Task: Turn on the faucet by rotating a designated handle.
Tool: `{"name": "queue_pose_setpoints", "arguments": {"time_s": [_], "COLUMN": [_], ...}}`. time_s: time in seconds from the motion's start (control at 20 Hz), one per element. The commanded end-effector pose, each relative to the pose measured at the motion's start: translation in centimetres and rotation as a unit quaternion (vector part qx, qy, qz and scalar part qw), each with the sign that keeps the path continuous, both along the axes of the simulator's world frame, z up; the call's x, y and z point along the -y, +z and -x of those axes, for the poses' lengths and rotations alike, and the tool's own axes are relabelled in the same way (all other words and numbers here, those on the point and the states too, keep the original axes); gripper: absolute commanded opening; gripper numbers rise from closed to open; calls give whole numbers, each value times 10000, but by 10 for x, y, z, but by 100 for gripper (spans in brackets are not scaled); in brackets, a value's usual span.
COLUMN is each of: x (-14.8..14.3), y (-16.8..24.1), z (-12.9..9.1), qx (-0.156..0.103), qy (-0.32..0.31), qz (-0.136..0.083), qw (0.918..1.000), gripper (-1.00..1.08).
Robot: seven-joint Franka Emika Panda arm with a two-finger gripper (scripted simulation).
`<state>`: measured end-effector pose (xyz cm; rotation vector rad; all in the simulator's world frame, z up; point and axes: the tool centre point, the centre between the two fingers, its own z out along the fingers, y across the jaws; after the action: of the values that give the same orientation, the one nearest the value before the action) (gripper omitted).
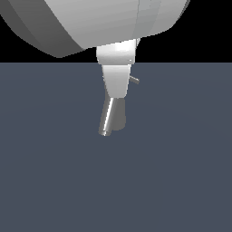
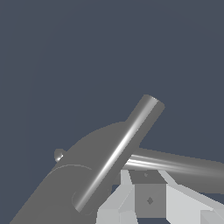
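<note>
Exterior view, left to right: shiny spout (image 1: pixel 107 118) angling down; faucet (image 1: pixel 118 118) mid-table (image 1: pixel 45 172), top hidden behind gripper (image 1: pixel 117 81); handle (image 1: pixel 134 79) stub poking toward exterior view's right, just beside gripper. Jaws' state: cannot tell. Likely push sideways on rod.

You see the arm (image 1: pixel 99 22) filling the top, its gripper (image 1: pixel 117 77) covering the faucet (image 1: pixel 118 115) top, the spout (image 1: pixel 106 120) angling down, the handle (image 1: pixel 134 79) poking out toward the exterior view's right.
</note>
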<state>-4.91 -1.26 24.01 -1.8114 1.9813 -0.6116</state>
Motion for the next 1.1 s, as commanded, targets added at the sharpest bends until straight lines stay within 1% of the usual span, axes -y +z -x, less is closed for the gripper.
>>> {"name": "queue_pose_setpoints", "arguments": {"time_s": [0.0, 0.05, 0.1, 1.05], "x": [46, -6, -6, 46], "y": [5, 5, 5, 37], "z": [-1, -10, -10, -50], "qx": [20, 23, 23, 18], "qy": [-424, 75, 75, -314], "qz": [-29, -63, -63, -35], "qw": [9991, 9999, 9999, 9995], "gripper": [-100, -100, -100, -100]}}
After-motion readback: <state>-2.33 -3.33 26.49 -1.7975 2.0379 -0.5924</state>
